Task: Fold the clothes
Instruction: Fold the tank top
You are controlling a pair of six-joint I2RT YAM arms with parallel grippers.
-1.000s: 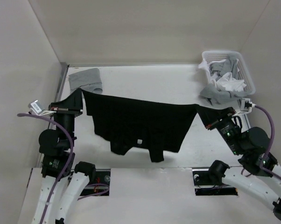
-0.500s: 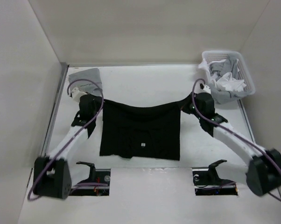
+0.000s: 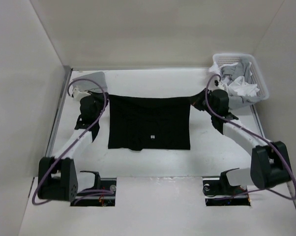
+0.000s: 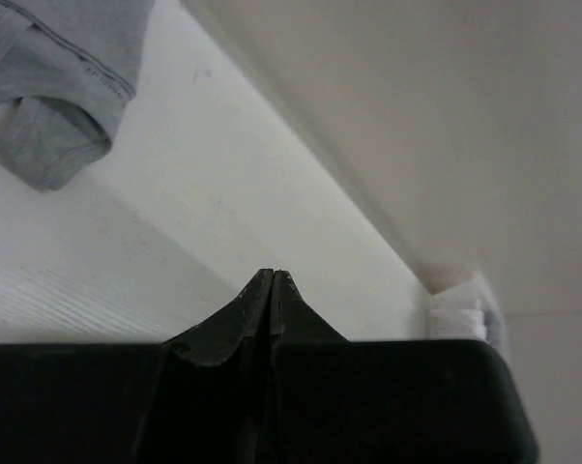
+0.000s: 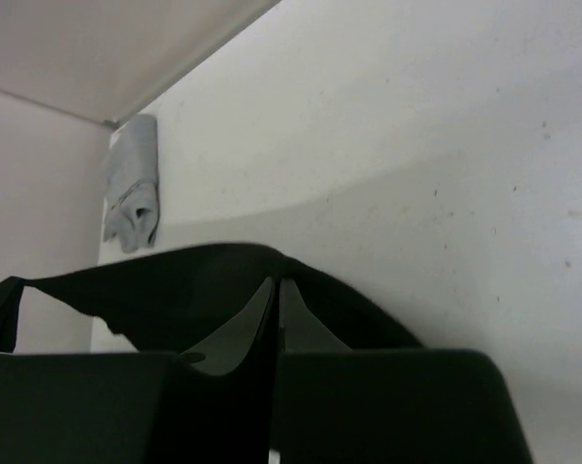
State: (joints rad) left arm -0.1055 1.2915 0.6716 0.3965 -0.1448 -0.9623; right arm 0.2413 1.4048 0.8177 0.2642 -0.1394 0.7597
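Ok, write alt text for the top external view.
A black short-sleeved T-shirt is being laid down on a white table, the left tool and right tool shut on its far corners. Small grey garment far left; white mesh basket far right.

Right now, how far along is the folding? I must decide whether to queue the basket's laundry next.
Done: the black T-shirt is spread out but still being laid down on the table. In hand: the left gripper and right gripper, both shut, pinch its far corners, that edge pulled straight between them. Left: all the folds; no neat fold shows yet.
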